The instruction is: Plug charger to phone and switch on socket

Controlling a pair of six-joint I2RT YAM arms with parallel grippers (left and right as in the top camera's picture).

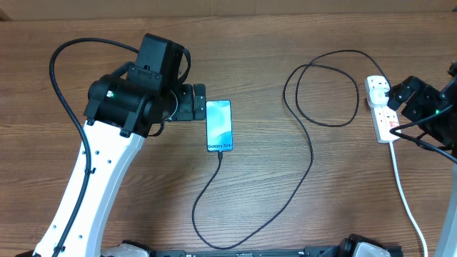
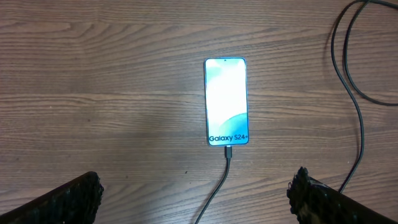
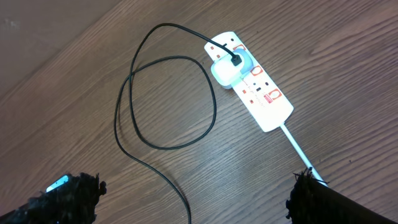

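The charger (image 2: 229, 152) is sitting plugged into the phone (image 2: 226, 101) mid-table and into the socket (image 3: 255, 87) at right, the left gripper (image 2: 196, 180) and right gripper (image 3: 196, 182) are both gaping wide, and the right one is, I judge, risking slipping off a red switch (image 3: 272, 96) and shoving the socket, tugging the charger loose.

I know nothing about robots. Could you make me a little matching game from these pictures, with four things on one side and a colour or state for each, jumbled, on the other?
Things:
1. phone
2. charger cable
3. power strip
4. left gripper

Descriptions:
A. white with red markings, a plug head seated in it
B. black, thin, lying in loose loops
C. open, holding nothing, above the phone
D. screen lit, a cable plugged into its end

Pairs: 1-D, 2-B, 3-A, 4-C
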